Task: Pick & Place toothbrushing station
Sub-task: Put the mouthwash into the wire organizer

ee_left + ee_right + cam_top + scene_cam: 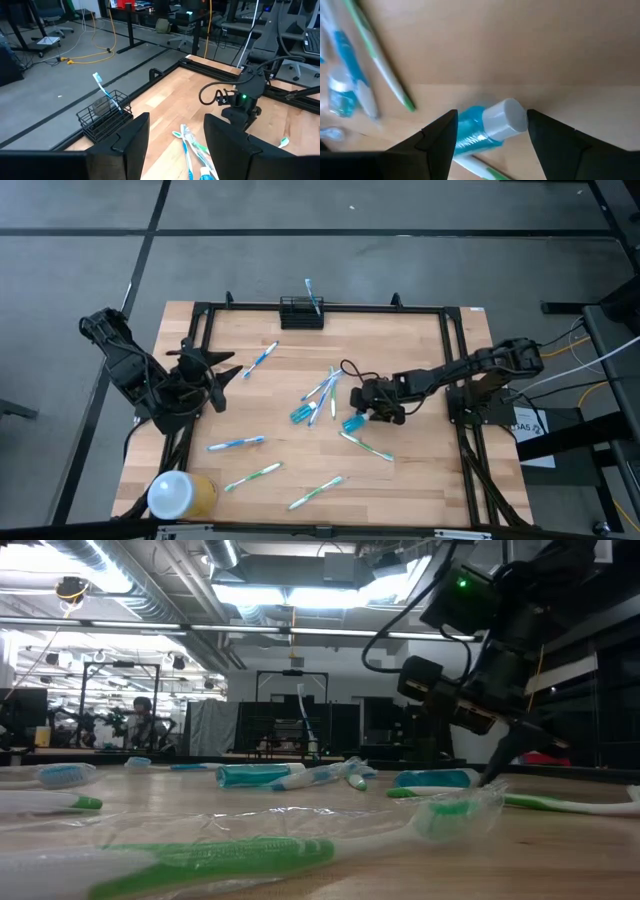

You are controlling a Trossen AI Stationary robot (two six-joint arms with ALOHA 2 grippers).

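With jaws spread, the right gripper (490, 131) is poised around a blue white-capped bottle, to be closed on next and carried to the black wire holder rack (301, 311) at the table's far edge.

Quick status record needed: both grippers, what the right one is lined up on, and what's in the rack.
right gripper: open, low over the table, fingers either side of a blue bottle with a white cap
left gripper: open, waiting at the table's left side
rack: at the far edge, one toothbrush standing in it
loose brushes: scattered across the wooden table
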